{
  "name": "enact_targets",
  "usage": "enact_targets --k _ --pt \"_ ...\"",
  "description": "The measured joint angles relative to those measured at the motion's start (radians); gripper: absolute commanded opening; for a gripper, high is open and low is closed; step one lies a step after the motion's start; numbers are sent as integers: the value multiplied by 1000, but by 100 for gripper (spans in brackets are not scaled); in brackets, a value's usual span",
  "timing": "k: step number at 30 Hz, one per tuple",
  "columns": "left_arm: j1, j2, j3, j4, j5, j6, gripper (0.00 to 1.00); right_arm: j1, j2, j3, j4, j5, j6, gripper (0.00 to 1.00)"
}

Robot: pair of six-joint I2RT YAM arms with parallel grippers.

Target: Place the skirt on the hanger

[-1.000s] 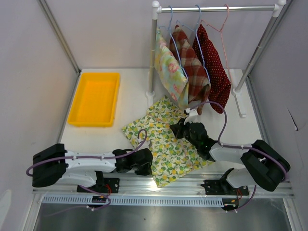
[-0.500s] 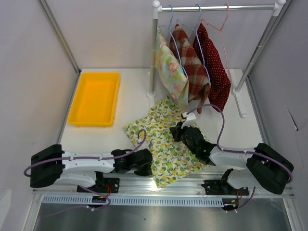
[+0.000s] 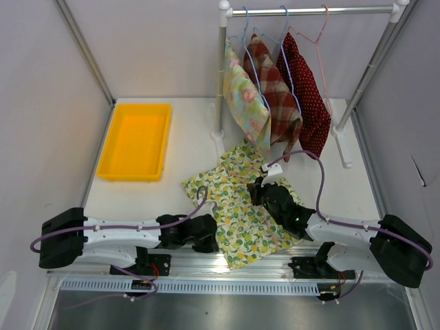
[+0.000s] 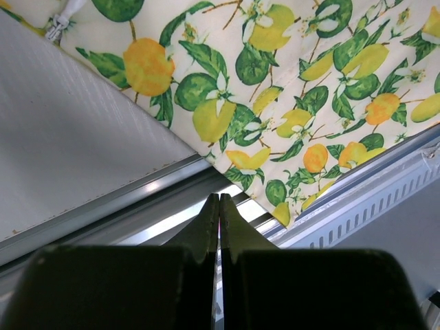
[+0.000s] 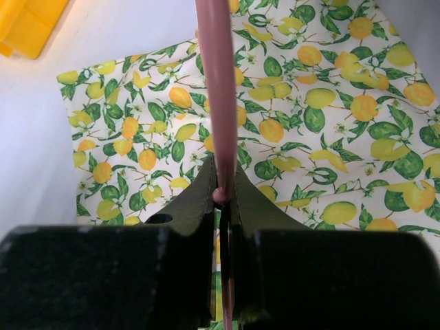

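The lemon-print skirt lies flat on the white table, its near corner over the front rail. My right gripper hovers over the skirt's middle, shut on a thin pink rod that rises out of the top of the wrist view; I cannot tell whether it is hanger wire or a cord. A pink wire hanger hangs on the rack's bar. My left gripper sits at the skirt's near-left edge above the metal rail, shut with nothing in it.
A yellow tray stands at the back left. The rack's left post and right foot rest on the table. A floral cloth, a plaid one and a red dotted one hang there. An aluminium rail borders the front.
The skirt has slid a little to the right. The right arm's elbow has swung right while its gripper stayed over the skirt. The left gripper has barely moved.
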Motion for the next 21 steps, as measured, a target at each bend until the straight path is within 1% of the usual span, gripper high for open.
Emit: enact_targets --k 2,5,6,10,14,21 --pt "-3 -3 0 0 -1 -2 0 8 0 0 -6 10 -6 0" --pt "-10 -26 0 -10 -8 -6 11 18 -1 0 -8 23 -11 0" --pt "-11 -41 1 -16 -14 -6 18 20 -1 0 -8 27 -11 0" --pt "-12 -112 31 -42 -51 1 29 42 -6 0 -20 50 -13 0" --pt "-13 -158 110 -94 -99 17 32 79 -56 15 -87 71 -29 0" --pt "-6 -236 277 -206 -215 70 35 172 -246 150 -337 119 -100 0"
